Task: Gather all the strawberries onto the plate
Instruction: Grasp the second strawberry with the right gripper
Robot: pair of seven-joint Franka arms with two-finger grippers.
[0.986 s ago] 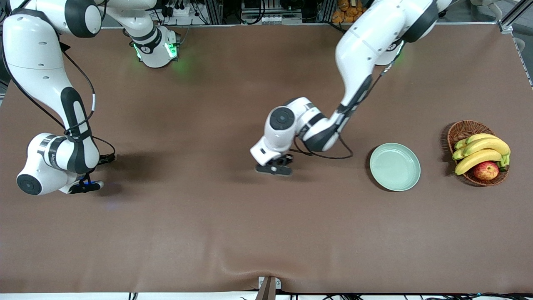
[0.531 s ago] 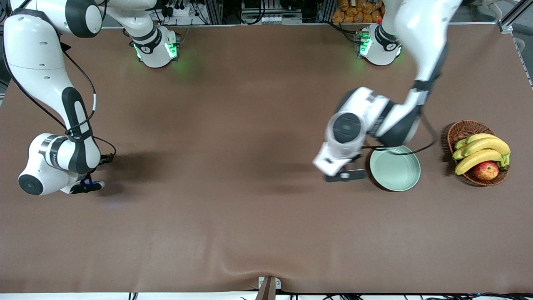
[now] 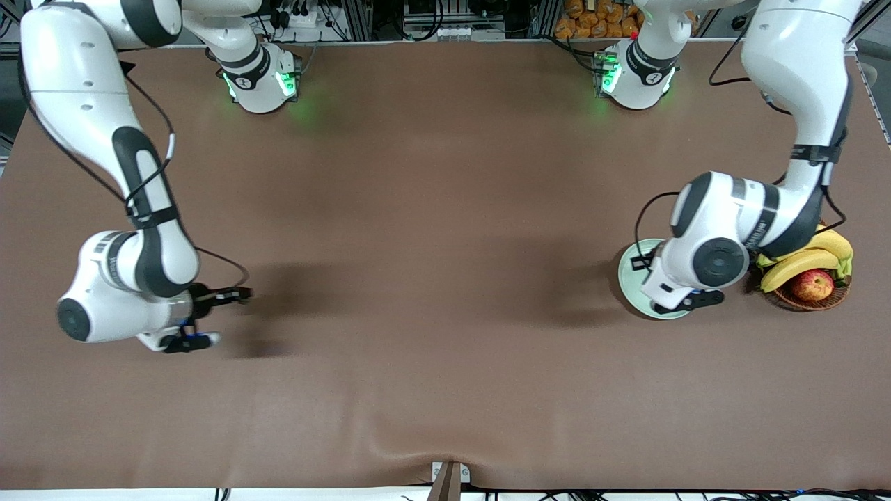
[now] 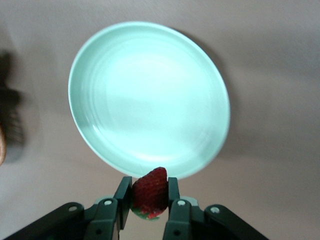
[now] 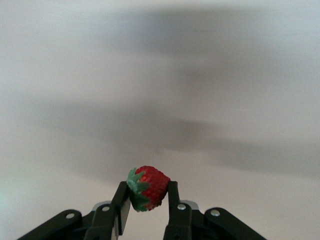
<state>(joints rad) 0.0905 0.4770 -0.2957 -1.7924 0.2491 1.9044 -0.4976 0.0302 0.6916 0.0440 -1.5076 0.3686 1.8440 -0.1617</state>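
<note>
While the left gripper [image 4: 149, 205], jaws clamped on a strawberry [image 4: 149, 192], hovers over the plate [image 4: 100, 75] at the front view's right, ready to release, the right gripper [image 5: 146, 207] at lower left holds another berry [image 5: 147, 187].

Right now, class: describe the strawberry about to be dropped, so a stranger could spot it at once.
Find the mint-green plate beside the fruit basket. The left claw hangs over it, pinching a strawberry. The right claw's strawberry hangs over bare table instead.

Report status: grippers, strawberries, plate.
Left gripper shut on strawberry, over plate. Right gripper shut on second strawberry, over bare table. Plate empty.
</note>
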